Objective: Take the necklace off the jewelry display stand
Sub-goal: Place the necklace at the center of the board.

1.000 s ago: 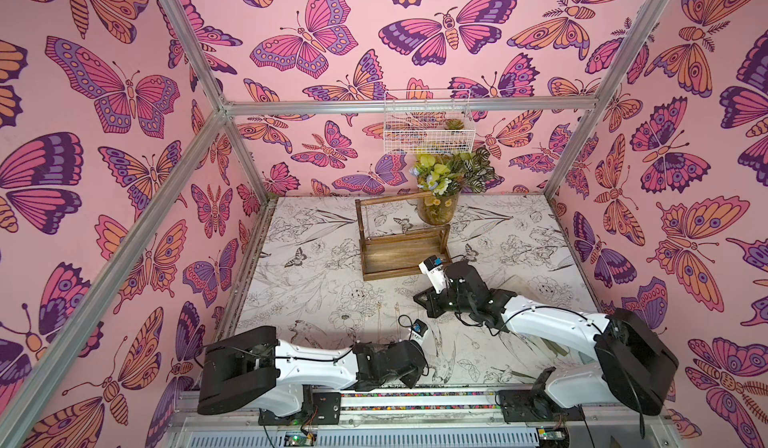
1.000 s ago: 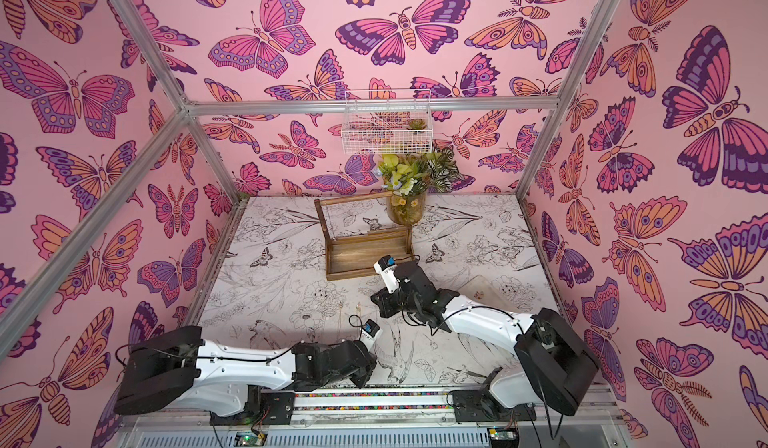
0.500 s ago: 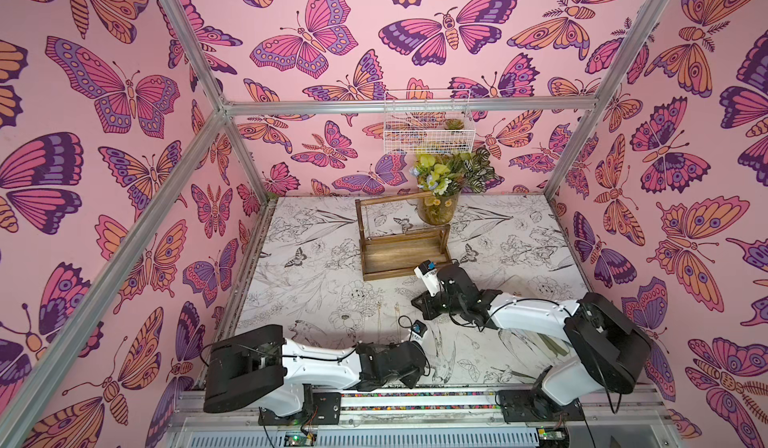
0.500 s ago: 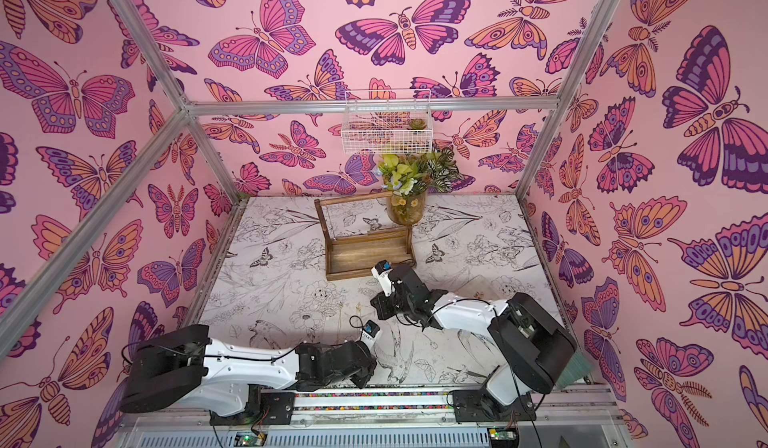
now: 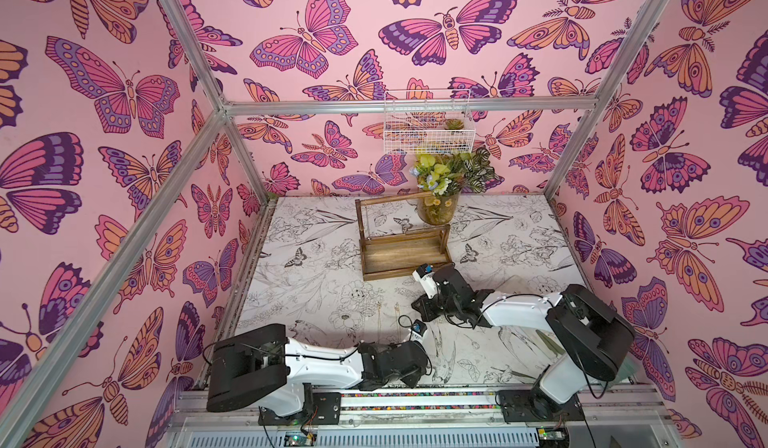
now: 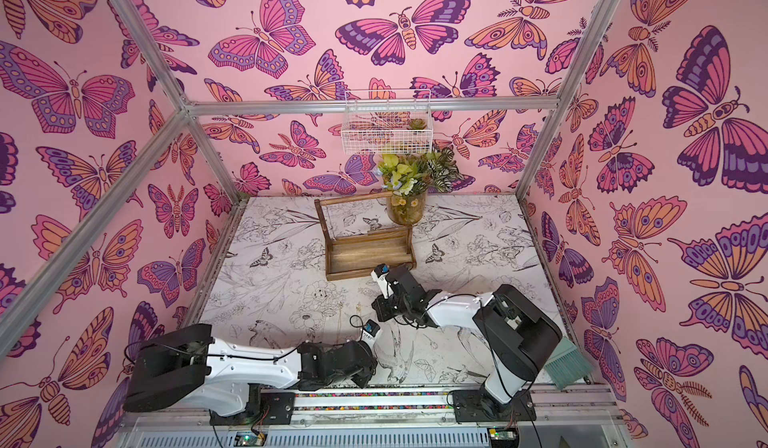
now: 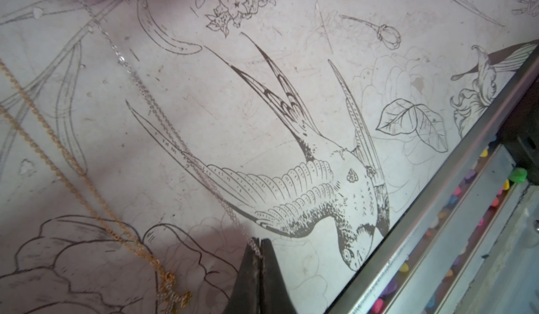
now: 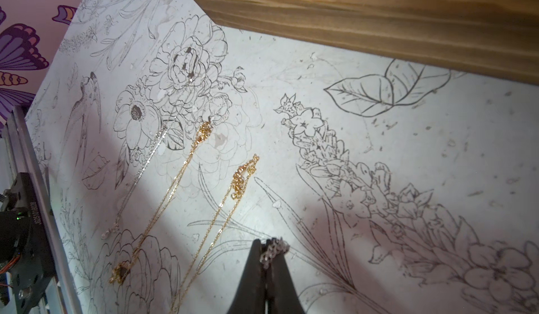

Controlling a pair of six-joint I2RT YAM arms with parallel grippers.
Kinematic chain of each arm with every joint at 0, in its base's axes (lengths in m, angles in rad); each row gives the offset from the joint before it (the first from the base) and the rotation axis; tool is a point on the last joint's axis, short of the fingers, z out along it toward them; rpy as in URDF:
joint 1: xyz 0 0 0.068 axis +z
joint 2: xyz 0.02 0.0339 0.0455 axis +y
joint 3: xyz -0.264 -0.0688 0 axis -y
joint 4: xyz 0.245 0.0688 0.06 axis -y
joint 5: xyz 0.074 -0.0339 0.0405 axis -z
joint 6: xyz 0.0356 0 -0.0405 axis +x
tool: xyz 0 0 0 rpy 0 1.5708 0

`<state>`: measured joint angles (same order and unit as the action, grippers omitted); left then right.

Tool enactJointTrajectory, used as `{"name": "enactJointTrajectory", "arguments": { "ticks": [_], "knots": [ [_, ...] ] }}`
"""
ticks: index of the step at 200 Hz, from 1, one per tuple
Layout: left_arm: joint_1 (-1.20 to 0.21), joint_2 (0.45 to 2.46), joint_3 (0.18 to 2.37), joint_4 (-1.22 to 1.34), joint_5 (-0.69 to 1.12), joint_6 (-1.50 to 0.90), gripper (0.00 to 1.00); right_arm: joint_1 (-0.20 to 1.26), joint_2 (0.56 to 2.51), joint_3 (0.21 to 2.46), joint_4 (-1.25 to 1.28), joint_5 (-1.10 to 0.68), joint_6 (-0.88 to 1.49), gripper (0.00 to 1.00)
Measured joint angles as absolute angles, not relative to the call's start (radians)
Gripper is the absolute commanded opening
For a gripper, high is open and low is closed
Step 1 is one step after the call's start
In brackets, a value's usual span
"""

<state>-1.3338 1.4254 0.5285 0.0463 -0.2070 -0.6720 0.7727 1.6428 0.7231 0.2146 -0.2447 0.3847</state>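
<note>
- necklace (image 8: 276, 247): silver, bunched, pinched in the closed right gripper (image 8: 264, 243), near the jewelry display stand (image 5: 399, 254).
- it has come down beside the stand; removal looks done.
- left gripper (image 7: 260, 244) pinches a silver chain (image 7: 151, 99).

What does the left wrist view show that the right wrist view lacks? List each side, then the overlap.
Left wrist only: the left gripper, shut on a long silver chain, and the coloured strip beside the table. Right wrist only: the right gripper, shut on a bunched silver chain, and the tray edge of the jewelry display stand. Both: a gold chain lying on the floral table.
</note>
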Motion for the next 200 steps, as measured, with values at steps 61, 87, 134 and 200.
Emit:
{"name": "enactJointTrajectory", "arguments": {
  "ticks": [61,87,134,200],
  "knots": [
    [-1.334,1.442,0.54,0.029,-0.207,-0.679,0.0,0.759,1.683,0.752,0.221,-0.244,0.366,0.0],
    [-1.334,1.444,0.544,0.025,-0.207,-0.682,0.0,0.759,1.699,0.755,0.221,-0.244,0.366,0.0],
    [-1.334,1.45,0.553,0.022,-0.207,-0.69,0.0,0.759,1.71,0.755,0.221,-0.244,0.366,0.0],
    [-1.334,1.45,0.553,0.01,-0.207,-0.694,0.0,0.759,1.723,0.755,0.218,-0.234,0.366,0.09]
  ]
}}
